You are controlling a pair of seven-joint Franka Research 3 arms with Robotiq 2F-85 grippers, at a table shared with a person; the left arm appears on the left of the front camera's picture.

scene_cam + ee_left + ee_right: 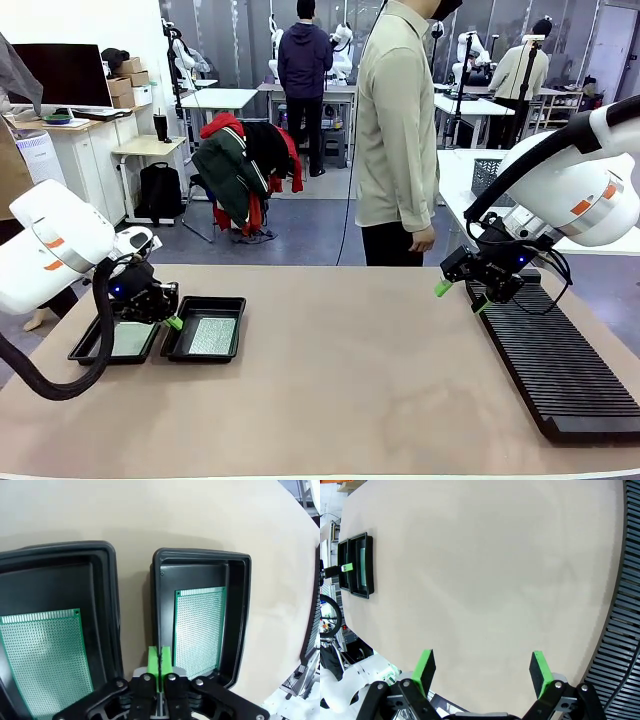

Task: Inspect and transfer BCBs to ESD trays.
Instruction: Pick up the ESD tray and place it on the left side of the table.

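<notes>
We see both ESD trays side by side at lower left of the front view — left tray, right tray; each holds one BCB lying flat on its floor. In the left wrist view the boards sit at lower left and centre right, green with a fine hole grid; we can't read any print or label on boards or trays. Left gripper is at the right tray's left wall, green pads closed together, rim pinched. Right gripper sits at right, just above the far end of the ribbed black rack; fingers spread wide, nothing between them — bare table below. A person stands at the far edge, top centre.
</notes>
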